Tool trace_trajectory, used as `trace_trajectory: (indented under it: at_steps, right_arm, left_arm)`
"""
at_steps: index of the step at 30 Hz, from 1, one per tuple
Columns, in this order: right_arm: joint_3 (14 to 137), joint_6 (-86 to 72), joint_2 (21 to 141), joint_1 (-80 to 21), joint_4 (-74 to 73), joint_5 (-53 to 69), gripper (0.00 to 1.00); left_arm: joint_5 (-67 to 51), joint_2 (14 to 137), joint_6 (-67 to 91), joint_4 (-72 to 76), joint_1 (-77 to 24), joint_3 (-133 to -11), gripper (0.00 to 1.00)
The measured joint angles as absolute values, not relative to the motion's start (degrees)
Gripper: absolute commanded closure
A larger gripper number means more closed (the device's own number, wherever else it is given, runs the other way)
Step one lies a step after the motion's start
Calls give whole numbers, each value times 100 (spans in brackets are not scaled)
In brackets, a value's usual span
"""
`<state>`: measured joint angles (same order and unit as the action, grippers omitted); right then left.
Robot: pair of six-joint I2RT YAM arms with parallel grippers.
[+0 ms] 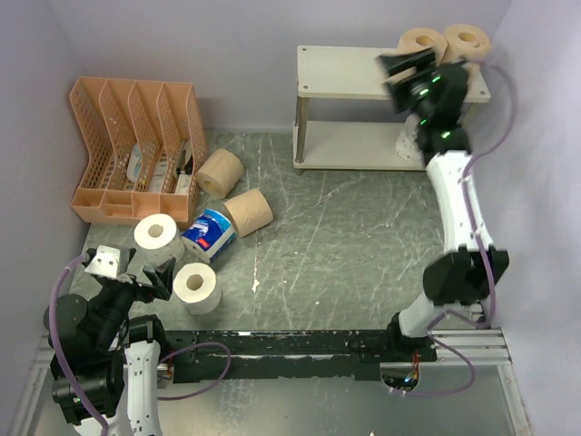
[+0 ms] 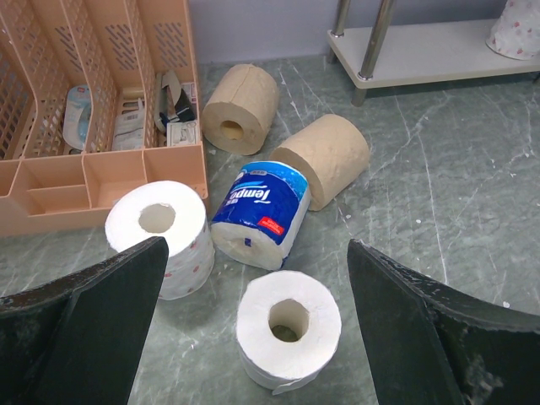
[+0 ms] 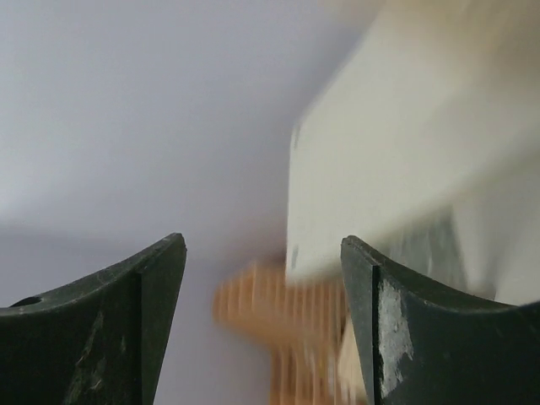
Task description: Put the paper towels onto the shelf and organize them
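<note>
I am looking past my left gripper [image 2: 257, 246]. Its jaws are standing wide open with nothing in them. A white roll [image 2: 288, 329] is sitting on end just under the gap, hole up, soft and round. Behind it a blue roll [image 2: 260, 211] in shiny wrap is lying on its side, just beside a dotted roll [image 2: 160, 224] standing by the orange rack [image 2: 51, 198]. A tan roll [image 2: 240, 105] and a second tan roll [image 2: 325, 156] are lying further back on the grey stone table [image 2: 439, 211]. My left arm is crouching low near its base.

My right arm is stretching tall over the shelf [image 1: 340, 73]. My right gripper [image 3: 261, 240] is open too, holding nothing, and its view is blurry. Two top rolls [image 1: 422, 41] [image 1: 467, 38] are sitting on the flat cream top board, and a low roll [image 2: 515, 29] is sitting on the bottom board.
</note>
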<state>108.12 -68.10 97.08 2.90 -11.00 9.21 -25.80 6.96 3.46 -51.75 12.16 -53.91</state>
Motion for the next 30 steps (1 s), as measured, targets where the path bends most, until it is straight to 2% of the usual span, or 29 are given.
trace_trajectory:
  at_steps: [5, 8, 11, 18, 23, 30]
  right_arm:
    - [8077, -6292, 7776, -1704, -486, 670, 27]
    - [6761, -6001, 7098, -2097, -67, 519, 30]
    - [5905, -5487, 7319, -2191, 534, 631, 30]
    - [5579, -3881, 9286, -2561, 941, 1734, 30]
    - [5900, -3286, 9784, -2571, 1249, 2423, 30]
    - [6211, -3238, 10079, -2606, 2265, 3070, 31]
  left_arm:
    - [-2580, 698, 349, -5175, 1216, -5391, 1]
    - [-2580, 698, 346, -5175, 1216, -5391, 1]
    - [-2580, 703, 346, -5172, 1216, -5391, 1]
    - [-2582, 703, 346, -5172, 1216, -5391, 1]
    - [-2582, 703, 346, -5172, 1219, -5391, 1]
    - [-2582, 703, 346, -5172, 1219, -5391, 1]
